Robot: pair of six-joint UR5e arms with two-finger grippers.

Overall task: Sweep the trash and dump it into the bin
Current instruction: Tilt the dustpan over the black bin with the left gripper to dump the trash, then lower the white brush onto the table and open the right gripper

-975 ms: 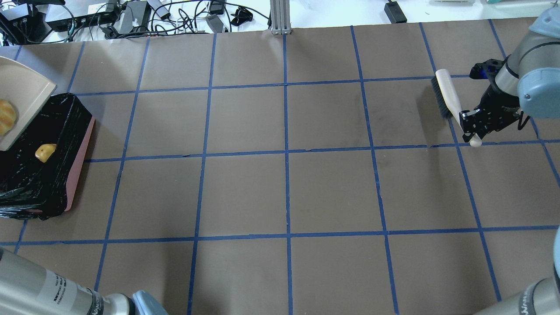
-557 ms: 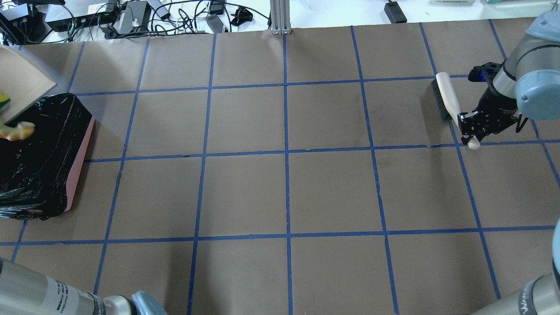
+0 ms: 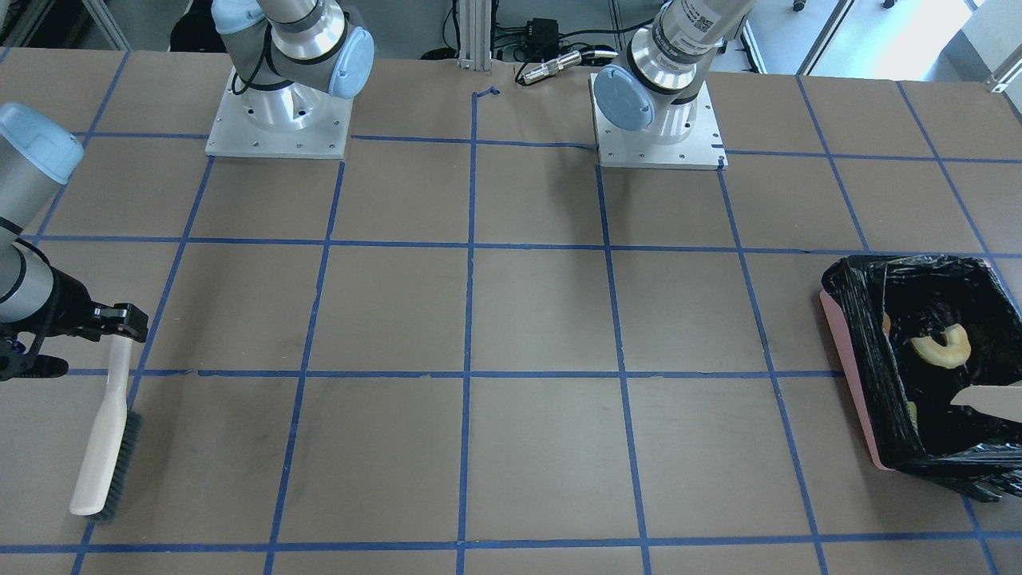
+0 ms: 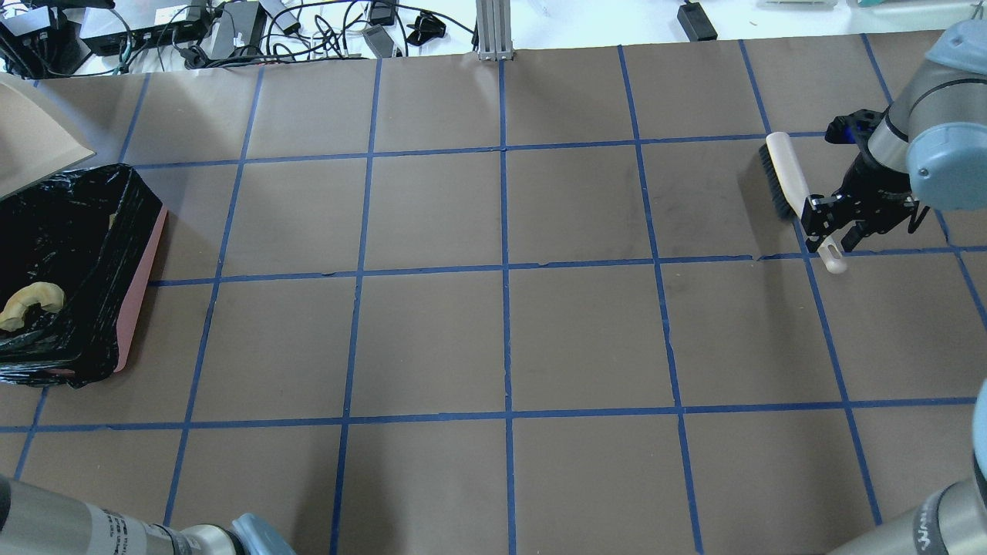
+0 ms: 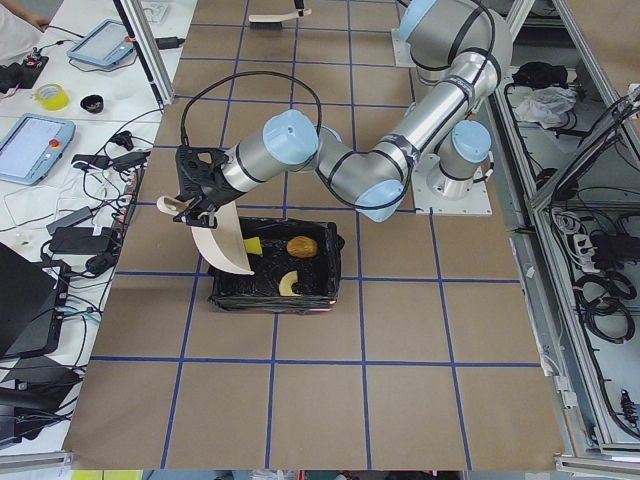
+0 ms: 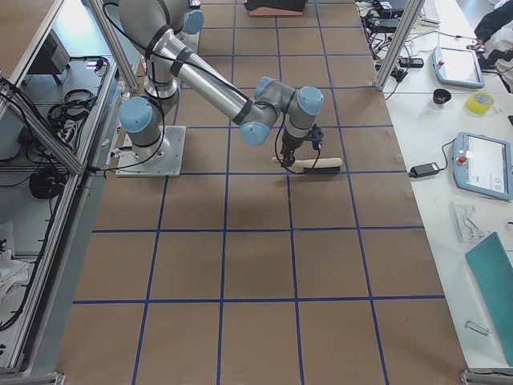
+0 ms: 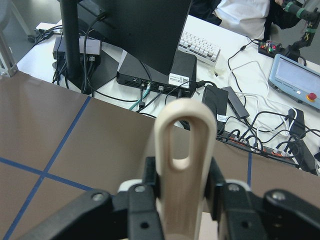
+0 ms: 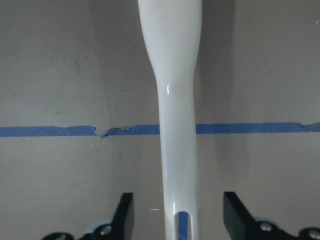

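My left gripper is clamped on the beige dustpan; the wrist camera shows both fingers pressed against its looped handle. The pan hangs steeply tilted, lip down, over the near end of the bin, though from the side camera I can't tell whether the lip touches the black liner.

All 3 trash pieces lie inside the bin: the yellow sponge block and the orange bun side by side, and the curved pastry piece apart from them, nearer one wall.

At the far end of the table, my right gripper straddles the brush handle with its fingers spread, a gap on each side. The brush lies flat on the table.
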